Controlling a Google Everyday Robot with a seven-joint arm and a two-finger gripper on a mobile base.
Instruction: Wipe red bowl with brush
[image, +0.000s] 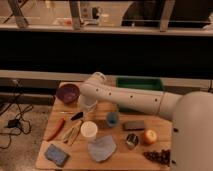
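The brush (76, 116) is a small black piece lying on the wooden table (120, 159), left of centre. My gripper (87, 107) hangs down from the white arm (125, 97), just above and to the right of the brush and right of the red bowl (67, 92). The arm reaches in from the lower right across the back of the table. The red bowl sits at the back left of the table.
A white cup (89, 130) stands below the gripper. A red-orange stick (56, 128) and tan utensils (72, 133) lie at the left. Also here: blue sponge (56, 154), grey cloth (101, 148), teal cup (112, 119), dark block (134, 125), orange fruit (150, 136), green bin (140, 83).
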